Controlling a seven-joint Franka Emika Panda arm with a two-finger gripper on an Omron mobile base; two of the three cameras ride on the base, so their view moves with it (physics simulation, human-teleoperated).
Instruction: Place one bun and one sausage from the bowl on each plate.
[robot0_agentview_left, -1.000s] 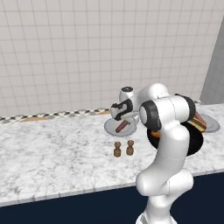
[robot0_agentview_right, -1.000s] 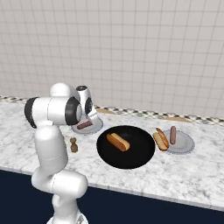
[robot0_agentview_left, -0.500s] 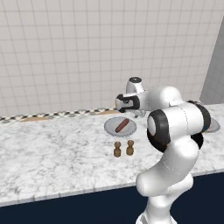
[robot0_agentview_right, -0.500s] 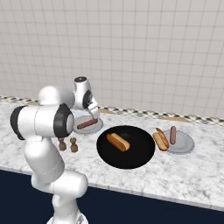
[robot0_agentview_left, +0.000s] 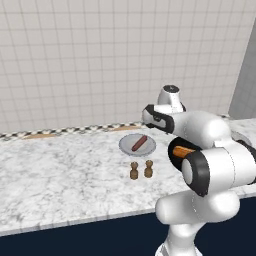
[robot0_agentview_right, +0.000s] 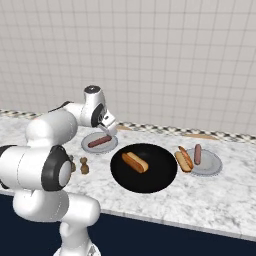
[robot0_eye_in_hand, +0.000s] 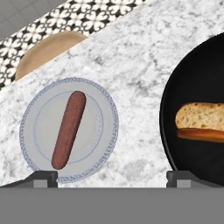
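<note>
Now two plates (robot0_agentview_right: 214, 168), two sausages (robot0_agentview_right: 100, 142), two buns (robot0_agentview_right: 135, 162), one bowl (robot0_agentview_right: 159, 183), two shakers (robot0_agentview_right: 84, 166), gripper (robot0_eye_in_hand: 111, 177) released, no writing.

We look at a wall of pale square tiles (robot0_agentview_left: 100, 60) filling the upper part of both base views. Below it, a patterned black-and-white trim strip (robot0_agentview_right: 165, 129) runs along the back edge of a grey-white marbled counter (robot0_agentview_left: 60, 170). The counter's front (robot0_agentview_right: 200, 245) is dark navy along the bottom. At the far right of the left base view we see a plain grey panel (robot0_agentview_left: 245, 75).
</note>
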